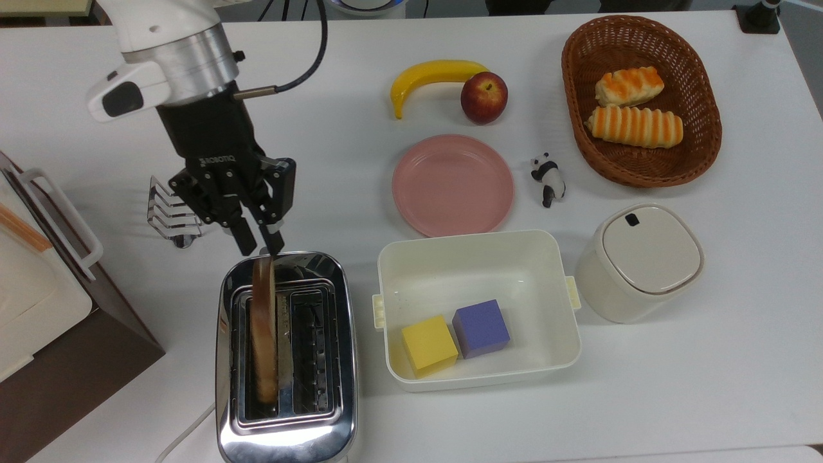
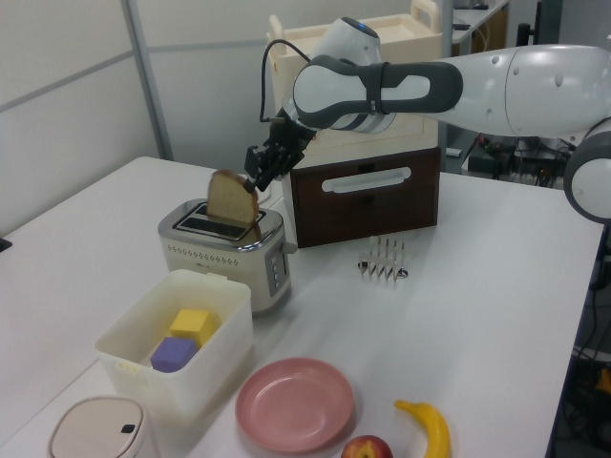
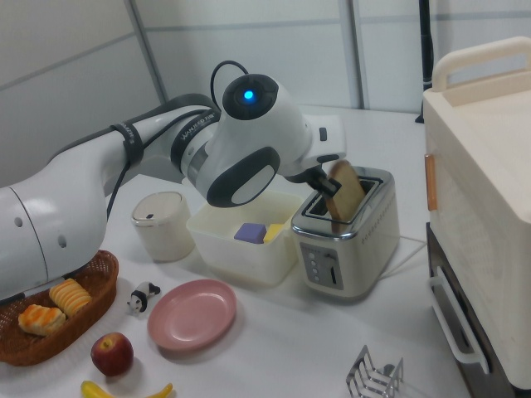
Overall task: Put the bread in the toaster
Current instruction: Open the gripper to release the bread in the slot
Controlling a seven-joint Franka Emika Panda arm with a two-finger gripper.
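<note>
The bread (image 1: 263, 328) stands on its edge in one slot of the toaster (image 1: 286, 421), the slot on the top view's left. Its lower part is inside the slot and its rounded upper part rises above the chrome body, as the left view (image 2: 234, 198) and the right view (image 3: 344, 192) show. The gripper (image 1: 257, 239) is just beside the end of the toaster that is far from the white cord. Its fingers (image 1: 244, 241) are released: there is a small gap between them, and they do not touch the slice.

The toaster stands on the white bench (image 1: 675, 386). On the top view's right of it is a white box (image 1: 479, 257) with a yellow cube (image 1: 429, 345) and a purple cube (image 1: 481, 328) inside, touching each other. Beyond the box lie a pink plate (image 1: 452, 184), a banana (image 1: 431, 76) and an apple (image 1: 483, 97). A wicker basket (image 1: 582, 122) holds two striped rolls (image 1: 633, 125). A small wire rack (image 1: 168, 212) is near the gripper, partly behind it in the top view.
</note>
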